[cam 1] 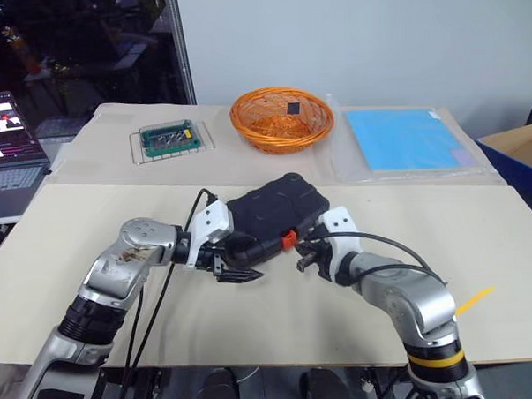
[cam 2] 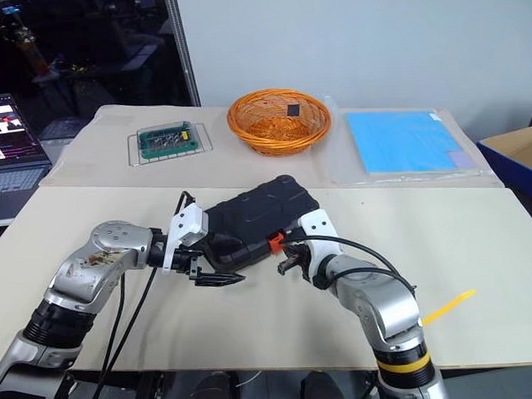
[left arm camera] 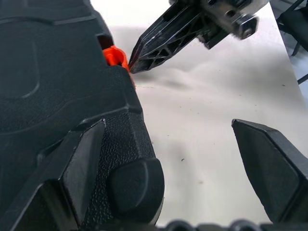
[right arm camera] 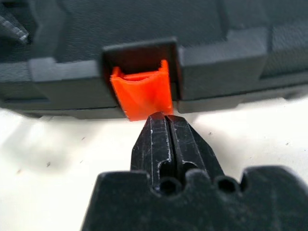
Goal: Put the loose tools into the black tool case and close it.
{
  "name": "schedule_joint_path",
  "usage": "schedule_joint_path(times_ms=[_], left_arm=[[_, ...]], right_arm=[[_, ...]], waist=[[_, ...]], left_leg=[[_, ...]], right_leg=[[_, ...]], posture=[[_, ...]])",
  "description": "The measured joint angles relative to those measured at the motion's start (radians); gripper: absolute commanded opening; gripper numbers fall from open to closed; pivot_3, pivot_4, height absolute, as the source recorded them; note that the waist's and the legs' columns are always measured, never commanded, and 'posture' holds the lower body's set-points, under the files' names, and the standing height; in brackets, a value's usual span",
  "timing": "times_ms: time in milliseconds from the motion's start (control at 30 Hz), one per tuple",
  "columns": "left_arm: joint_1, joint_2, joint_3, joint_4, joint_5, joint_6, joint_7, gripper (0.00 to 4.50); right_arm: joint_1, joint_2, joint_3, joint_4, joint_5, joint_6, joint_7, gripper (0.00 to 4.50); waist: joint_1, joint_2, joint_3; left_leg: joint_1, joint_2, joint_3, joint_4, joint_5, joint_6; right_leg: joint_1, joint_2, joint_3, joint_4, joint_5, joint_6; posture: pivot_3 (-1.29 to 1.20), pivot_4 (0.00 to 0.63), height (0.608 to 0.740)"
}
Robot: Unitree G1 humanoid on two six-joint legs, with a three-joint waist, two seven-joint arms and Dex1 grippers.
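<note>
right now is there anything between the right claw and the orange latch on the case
Nothing. In the right wrist view the shut right claw has its tips right at the lower edge of the orange latch on the closed black case.

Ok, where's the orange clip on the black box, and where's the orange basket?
orange latch (right arm camera: 142,95), right wrist view, middle of its orange face.
black tool case (cam 1: 271,212), left eye view, middle of its closed lid.
orange wicker basket (cam 1: 256,134), left eye view, its front rim.

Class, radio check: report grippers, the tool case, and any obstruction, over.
Left gripper open, one finger against the black tool case. Right gripper shut, tips at the orange latch. Case lid down on the table. Nothing blocking the latch.
</note>
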Motion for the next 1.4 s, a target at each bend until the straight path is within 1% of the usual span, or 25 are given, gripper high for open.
schedule_joint_path(times_ms=[133, 233, 400, 500, 667, 833, 933, 1033, 1200, 1300, 1400], left_arm=[[0.004, -0.001, 0.0, -0.005, 0.0, 0.0, 0.002, 4.5], [0.005, -0.004, -0.003, -0.012, 0.0, 0.001, 0.006, 4.5], [0.0, -0.007, -0.006, -0.011, 0.0, 0.003, 0.01, 4.5], [0.001, -0.006, -0.006, -0.014, 0.0, 0.005, 0.013, 4.5], [-0.001, -0.005, -0.006, -0.013, 0.0, 0.008, 0.013, 4.5], [0.002, -0.004, -0.006, 0.004, 0.001, 0.005, 0.021, 4.5], [0.008, -0.006, -0.007, 0.009, 0.002, -0.002, 0.022, 4.5], [0.017, -0.008, -0.006, 0.015, 0.003, -0.011, 0.025, 4.5], [0.03, -0.017, -0.011, 0.038, 0.019, -0.031, 0.035, 4.5], [0.032, -0.022, -0.011, 0.061, 0.026, -0.047, 0.034, 4.5], [0.033, -0.025, -0.014, 0.072, 0.029, -0.056, 0.034, 4.5]], right_arm=[[0.012, -0.01, -0.007, -0.025, 0.003, -0.01, 0.017, 0.06], [0.068, -0.034, -0.015, -0.102, 0.041, -0.017, 0.057, 0.06], [0.087, -0.039, -0.019, -0.114, 0.051, -0.101, 0.089, 0.06], [0.058, -0.001, -0.028, -0.072, 0.048, -0.163, 0.082, 0.06], [0.029, 0.006, -0.007, 0.013, 0.018, -0.236, 0.077, 0.06], [0.048, -0.019, 0.055, 0.066, -0.029, -0.33, 0.101, 0.06], [0.062, -0.033, 0.078, 0.09, -0.055, -0.382, 0.108, 0.06], [0.068, -0.051, 0.103, 0.113, -0.085, -0.43, 0.118, 0.06], [0.067, -0.056, 0.142, 0.181, -0.132, -0.512, 0.128, 0.06], [0.062, -0.058, 0.16, 0.218, -0.16, -0.546, 0.137, 0.06], [0.057, -0.069, 0.171, 0.236, -0.171, -0.563, 0.146, 0.06]], waist=[[-0.004, 0.0, 0.0], [-0.002, 0.0, 0.0], [0.005, 0.0, 0.0], [0.007, 0.0, 0.0], [0.011, 0.0, 0.0], [0.006, -0.001, -0.002], [0.005, -0.001, -0.006], [0.004, -0.001, -0.012], [-0.002, -0.003, -0.019], [-0.009, -0.001, -0.027], [-0.011, 0.0, -0.031]], left_leg=[[0.0, 0.0, 0.0, 0.0, 0.0, 0.0], [-0.001, 0.0, 0.0, 0.0, 0.0, 0.0], [-0.001, 0.0, 0.0, -0.001, 0.0, 0.0], [-0.001, 0.0, 0.0, -0.001, 0.0, 0.0], [-0.001, 0.0, 0.0, -0.001, 0.0, 0.0], [0.005, 0.0, 0.0, -0.005, -0.001, -0.002], [0.006, 0.0, 0.0, -0.006, -0.005, -0.007], [0.008, 0.0, 0.0, -0.006, -0.005, -0.007], [0.023, 0.0, 0.0, -0.014, -0.007, -0.011], [0.024, 0.0, -0.001, -0.018, -0.007, -0.012], [0.024, -0.001, 0.0, -0.018, -0.007, -0.012]], right_leg=[[0.0, 0.0, 0.0, 0.0, 0.0, 0.0], [0.0, 0.0, 0.0, 0.0, -0.002, 0.002], [0.0, 0.0, 0.0, 0.0, -0.002, 0.002], [0.0, 0.0, 0.0, 0.0, -0.002, 0.002], [-0.001, 0.0, 0.0, -0.001, -0.003, 0.002], [0.0, 0.0, 0.0, -0.001, -0.003, 0.001], [0.0, 0.0, 0.0, -0.001, -0.003, 0.0], [0.001, 0.0, 0.0, -0.003, -0.003, 0.0], [0.014, -0.002, 0.0, -0.009, -0.004, -0.001], [0.014, -0.003, -0.001, -0.015, -0.002, -0.003], [0.015, -0.005, -0.001, -0.016, -0.002, -0.004]], posture=[[0.0, 0.15, 0.74], [0.0, 0.15, 0.74], [0.0, 0.15, 0.74], [0.0, 0.15, 0.74], [0.0, 0.15, 0.74], [0.0, 0.15, 0.74], [0.0, 0.15, 0.74], [0.0, 0.15, 0.74], [0.0, 0.15, 0.74], [0.0, 0.15, 0.74], [0.0, 0.15, 0.74]])
